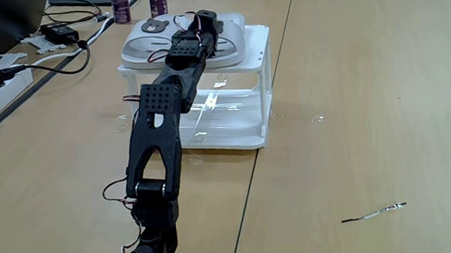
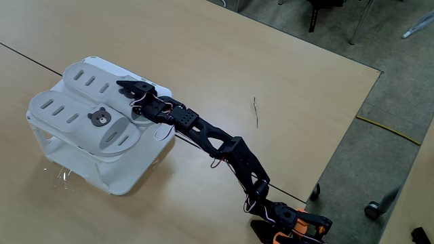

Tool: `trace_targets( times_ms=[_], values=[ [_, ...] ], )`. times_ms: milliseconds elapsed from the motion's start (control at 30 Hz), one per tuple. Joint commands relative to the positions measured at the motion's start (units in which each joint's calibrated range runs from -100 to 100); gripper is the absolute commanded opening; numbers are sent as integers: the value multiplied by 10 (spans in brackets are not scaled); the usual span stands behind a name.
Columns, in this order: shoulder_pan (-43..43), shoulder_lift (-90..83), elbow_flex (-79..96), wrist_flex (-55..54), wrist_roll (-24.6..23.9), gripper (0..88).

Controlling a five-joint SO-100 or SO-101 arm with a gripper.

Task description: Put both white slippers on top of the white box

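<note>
On top of the white box (image 2: pixel 129 179), both white slippers (image 2: pixel 81 112) lie side by side. The arm hides part of them in a fixed view, and the gripper (image 2: pixel 129 87) sits over the far slipper. Its fingers (image 2: pixel 139 86) look nearly together, but whether they hold anything cannot be told.

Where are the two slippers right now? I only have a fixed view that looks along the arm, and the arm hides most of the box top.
Observer: In a fixed view from above, both lie flat side by side on top of the box: the slipper with the bear face on the side nearer that camera, the other slipper behind it.
Operator: And where is the gripper?
Observer: The gripper is over the other slipper, near its edge on the arm's side. I cannot tell whether it touches the slipper or whether it is open.
</note>
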Motion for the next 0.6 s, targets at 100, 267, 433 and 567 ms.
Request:
trace_targets(
  times_ms=[100,267,433,567],
  values=[
    [1,-129,43,-4,4,227],
    [-2,-130,38,-4,4,241],
    [0,-130,29,-5,4,279],
    [1,-129,4,-5,4,282]
  ],
)
